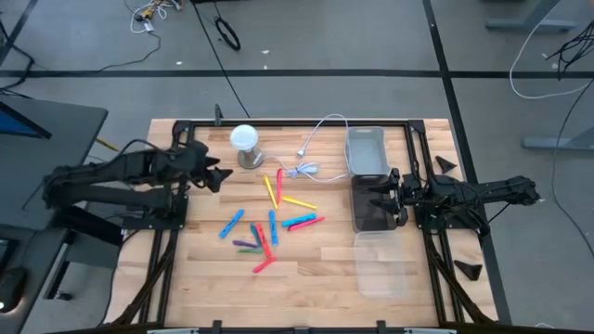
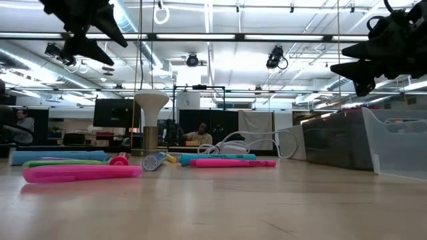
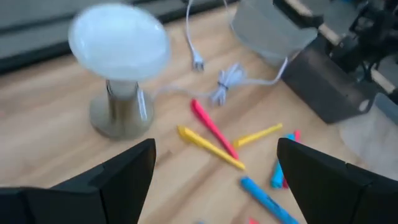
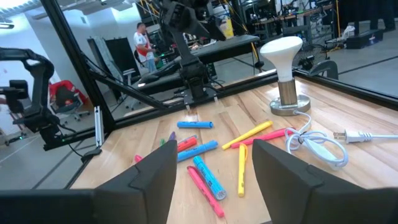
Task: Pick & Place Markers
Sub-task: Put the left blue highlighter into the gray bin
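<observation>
Several markers (image 1: 269,223) in red, pink, blue, yellow, green and purple lie flat and scattered on the middle of the wooden table; they also show in the left wrist view (image 3: 211,130) and the right wrist view (image 4: 205,165). My left gripper (image 1: 215,176) hangs open above the table's left part, beside the lamp and apart from the markers, with nothing between its fingers (image 3: 124,177). My right gripper (image 1: 379,197) stands open and level at the table's right side, over the dark bin, and is empty too (image 4: 214,177).
A lamp with a white dome (image 1: 245,144) stands at the far middle, its white cable (image 1: 311,153) running to the right. At the right side a grey bin (image 1: 367,151), a dark bin (image 1: 371,215) and a clear bin (image 1: 382,263) stand in a row.
</observation>
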